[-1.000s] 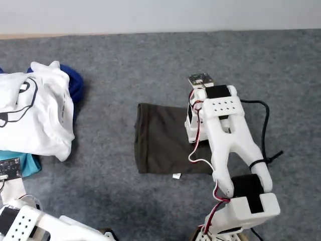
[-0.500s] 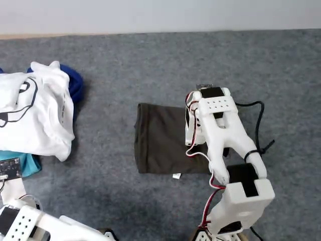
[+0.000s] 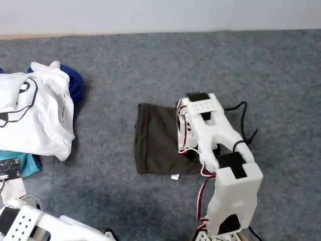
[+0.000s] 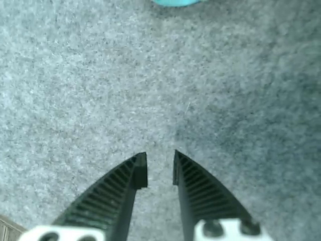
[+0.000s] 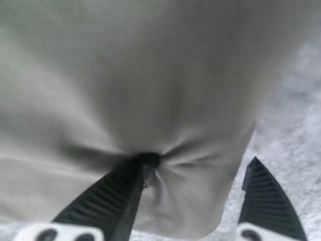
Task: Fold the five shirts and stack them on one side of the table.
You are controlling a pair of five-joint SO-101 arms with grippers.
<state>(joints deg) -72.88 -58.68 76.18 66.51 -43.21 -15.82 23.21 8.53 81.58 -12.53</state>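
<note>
Grey carpet-like table cover (image 3: 125,60). Crumpled white printed shirt (image 3: 35,115) at nine o'clock, on a blue garment (image 3: 75,83) and a teal one (image 3: 27,163). White right arm (image 3: 220,150) comes in from five o'clock over the folded dark olive shirt (image 3: 155,140) at centre. Right gripper (image 5: 200,164) is spread wide, one finger poking a crease into that shirt, gripping nothing. Left gripper (image 4: 159,156) at seven o'clock is only slightly parted, empty, over bare carpet.
</note>
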